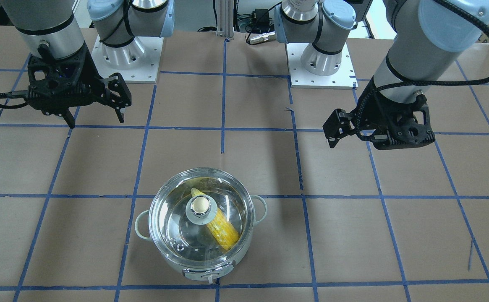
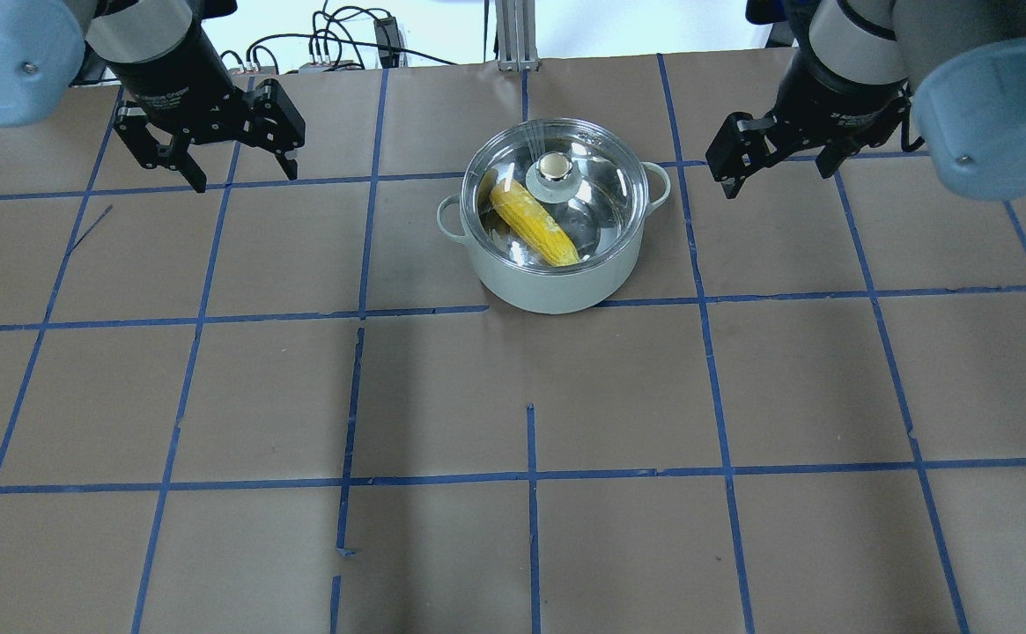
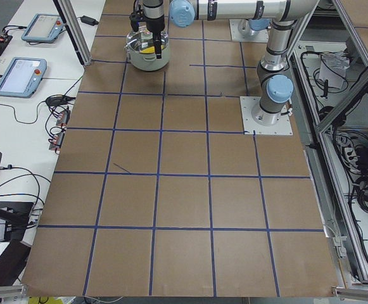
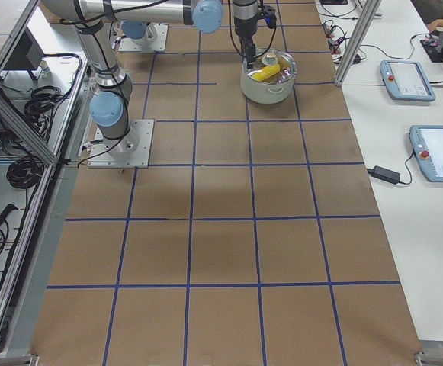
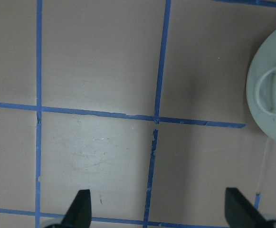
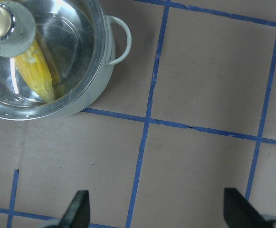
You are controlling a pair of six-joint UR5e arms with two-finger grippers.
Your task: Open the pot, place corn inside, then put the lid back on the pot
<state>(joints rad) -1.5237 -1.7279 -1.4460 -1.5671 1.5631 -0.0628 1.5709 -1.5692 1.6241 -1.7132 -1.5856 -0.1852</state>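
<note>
On the surface (image 2: 513, 396), the pot (image 2: 548, 286) is sitting toward twelve o'clock, and the lid (image 2: 601, 202) is closing it, seemingly flush. We are judging the task finished, since the left tool (image 2: 243, 176) at ten o'clock and the right tool (image 2: 777, 172) at two are hanging wide open, empty and apart from the pot. The corn (image 2: 535, 224) is lying inside.
</note>
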